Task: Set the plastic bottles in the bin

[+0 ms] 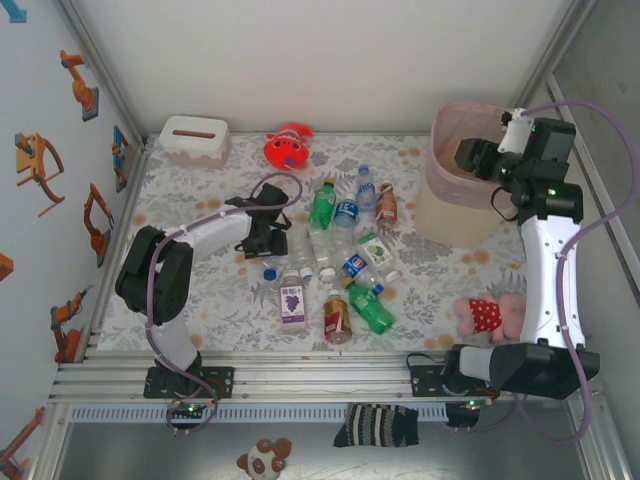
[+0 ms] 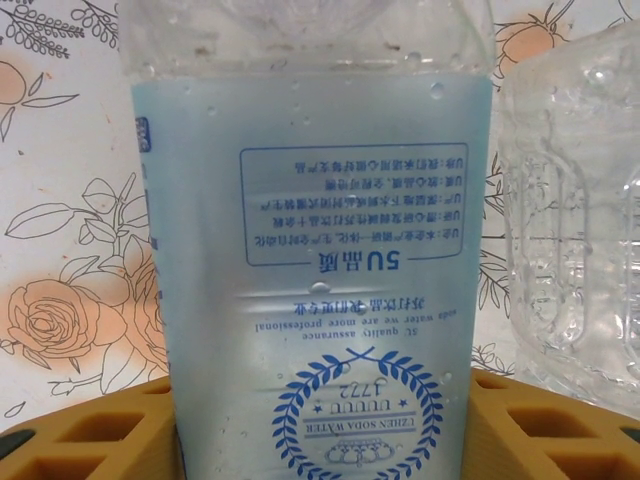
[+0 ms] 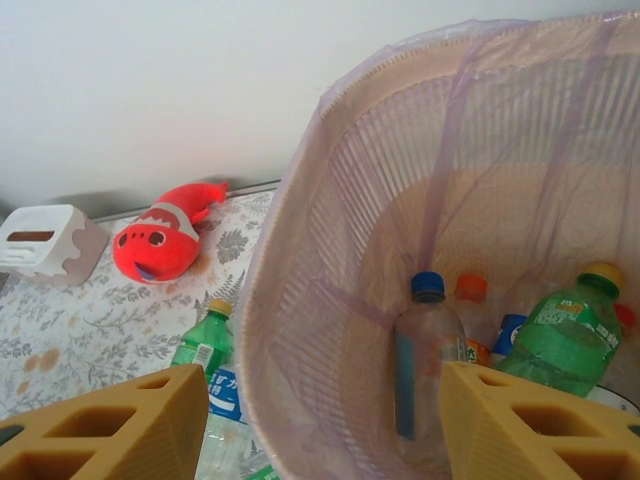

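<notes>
A clear bottle with a pale blue label (image 2: 315, 250) lies on the flowered table, and my left gripper (image 2: 322, 388) is closing around it, its tan fingers (image 2: 120, 430) at both sides. From above, the left gripper (image 1: 268, 232) is low at the left edge of the bottle cluster. Several plastic bottles lie there, among them a green one (image 1: 322, 203), a purple-labelled one (image 1: 292, 298) and a brown one (image 1: 337, 318). My right gripper (image 3: 322, 375) hangs open and holds nothing, over the pink bin (image 3: 340, 250) at the far right (image 1: 455, 200). Several bottles lie inside, including a blue-capped clear one (image 3: 425, 340) and a green one (image 3: 565, 335).
Another clear ribbed bottle (image 2: 570, 250) lies just right of the one between my left fingers. A red plush fish (image 1: 288, 150) and a white tissue box (image 1: 193, 140) sit at the back. A pink plush toy (image 1: 485, 315) lies beside the right arm's base.
</notes>
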You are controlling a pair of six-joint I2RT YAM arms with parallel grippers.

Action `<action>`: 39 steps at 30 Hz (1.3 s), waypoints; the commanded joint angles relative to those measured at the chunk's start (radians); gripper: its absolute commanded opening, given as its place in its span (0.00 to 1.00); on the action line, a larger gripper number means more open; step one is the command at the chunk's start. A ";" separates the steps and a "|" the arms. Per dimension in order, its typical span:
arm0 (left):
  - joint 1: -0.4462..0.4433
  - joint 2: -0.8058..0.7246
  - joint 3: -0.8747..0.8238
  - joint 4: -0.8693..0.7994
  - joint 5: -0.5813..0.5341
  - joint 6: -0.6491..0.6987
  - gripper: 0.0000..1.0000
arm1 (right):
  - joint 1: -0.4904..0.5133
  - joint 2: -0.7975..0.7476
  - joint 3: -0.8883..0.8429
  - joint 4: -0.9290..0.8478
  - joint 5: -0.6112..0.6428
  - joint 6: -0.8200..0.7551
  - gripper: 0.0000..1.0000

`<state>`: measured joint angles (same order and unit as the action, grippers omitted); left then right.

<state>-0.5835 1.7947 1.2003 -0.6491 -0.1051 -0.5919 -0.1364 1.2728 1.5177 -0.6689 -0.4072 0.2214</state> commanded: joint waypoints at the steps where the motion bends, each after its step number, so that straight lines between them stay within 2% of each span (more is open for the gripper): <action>1: 0.004 -0.037 0.007 -0.017 -0.011 0.018 0.57 | 0.014 -0.027 0.007 -0.011 -0.002 0.010 0.62; 8: 0.004 -0.154 0.010 -0.014 -0.017 0.038 0.56 | 0.038 -0.037 0.023 0.001 -0.036 0.030 0.62; 12: 0.004 -0.254 -0.004 0.053 0.045 0.081 0.56 | 0.058 -0.041 0.033 0.028 -0.101 0.039 0.62; 16: 0.004 -0.384 -0.048 0.191 0.162 0.114 0.56 | 0.091 -0.045 0.036 0.081 -0.198 0.049 0.63; 22: 0.004 -0.505 -0.029 0.308 0.328 0.159 0.55 | 0.158 -0.057 0.022 0.236 -0.350 0.108 0.63; 31: 0.004 -0.654 -0.100 0.656 0.725 0.239 0.54 | 0.298 -0.064 0.000 0.491 -0.518 0.217 0.65; 35: 0.004 -0.672 -0.107 0.790 0.885 0.211 0.54 | 0.385 -0.049 0.012 0.598 -0.628 0.249 0.65; 39: 0.003 -0.678 -0.127 0.957 0.992 0.149 0.54 | 0.457 -0.030 0.033 0.685 -0.664 0.301 0.68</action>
<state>-0.5816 1.1378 1.0912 0.1150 0.7284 -0.4061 0.2890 1.2324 1.5204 -0.1131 -0.9936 0.4614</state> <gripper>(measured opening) 0.543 0.673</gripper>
